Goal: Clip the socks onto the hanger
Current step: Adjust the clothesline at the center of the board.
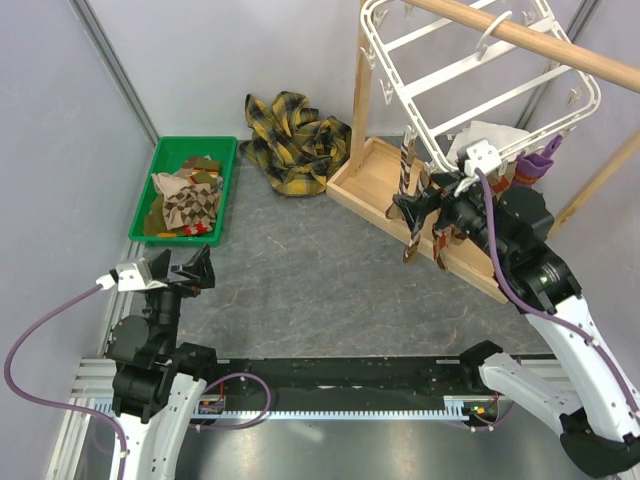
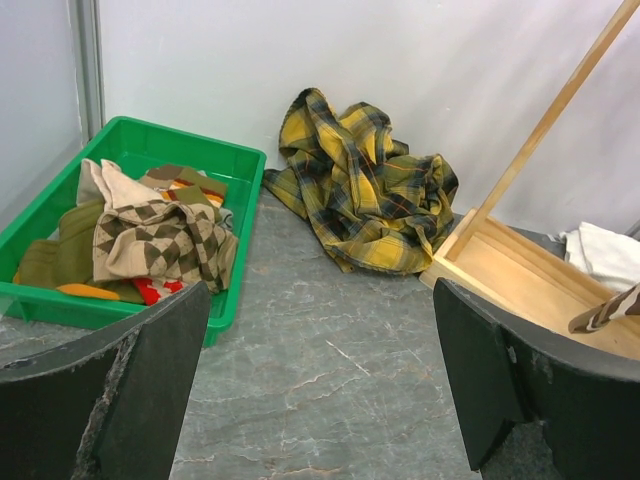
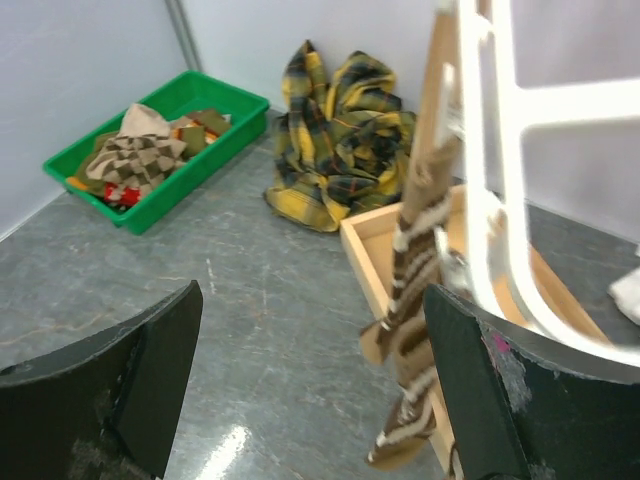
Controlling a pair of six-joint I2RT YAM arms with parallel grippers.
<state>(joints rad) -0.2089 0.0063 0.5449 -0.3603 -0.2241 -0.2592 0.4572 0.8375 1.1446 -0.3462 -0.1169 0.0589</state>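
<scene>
The white grid hanger (image 1: 470, 70) hangs by its hook from a wooden rod at the upper right. A brown-and-white striped sock (image 1: 410, 215) dangles from its lower edge; it also shows in the right wrist view (image 3: 415, 290), beside the hanger frame (image 3: 490, 200). My right gripper (image 1: 415, 205) is open and empty, right next to that hanging sock. Several argyle and olive socks (image 1: 190, 200) lie piled in a green bin (image 1: 180, 152); the pile also shows in the left wrist view (image 2: 150, 240). My left gripper (image 1: 192, 270) is open and empty, raised near the bin's front.
A yellow-and-black plaid cloth (image 1: 290, 140) lies crumpled at the back wall. The wooden rack's tray (image 1: 375, 180) sits on the table right of it, with a white cloth (image 2: 605, 255) beyond it. Grey walls close in the left and back.
</scene>
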